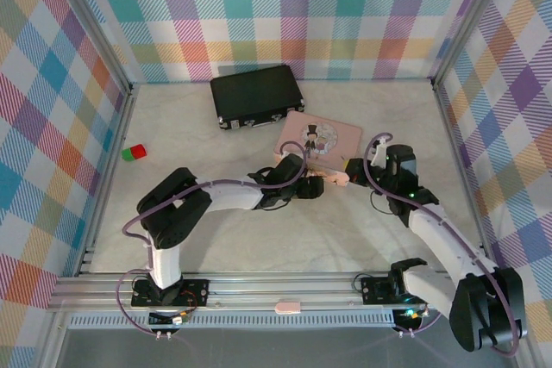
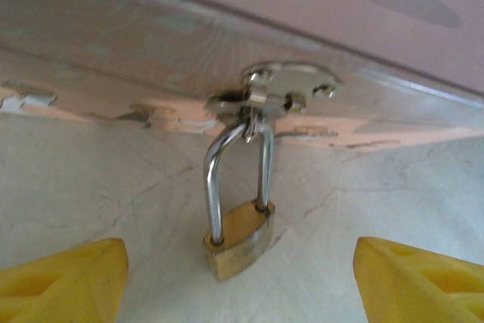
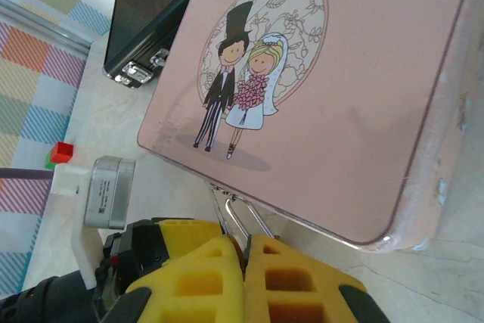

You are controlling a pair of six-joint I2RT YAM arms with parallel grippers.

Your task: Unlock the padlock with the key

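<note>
Your pink box [image 1: 317,137] lies flat on the table [image 1: 259,230]. Your left gripper [image 2: 240,293] stands spread, the padlock [image 2: 238,236] between its fingers [image 2: 68,281], untouched; your right gripper [image 3: 246,255] is pressed together. The brass padlock hangs by its shackle [image 2: 214,179] from the box's clasp [image 2: 287,90].

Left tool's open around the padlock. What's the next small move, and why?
Probably close the left tool on the padlock body to steady it. Its fingers stand open either side of it, and its shackle is shut through the clasp of the pink box. The right tool is shut nearby; what it holds I cannot tell.
</note>
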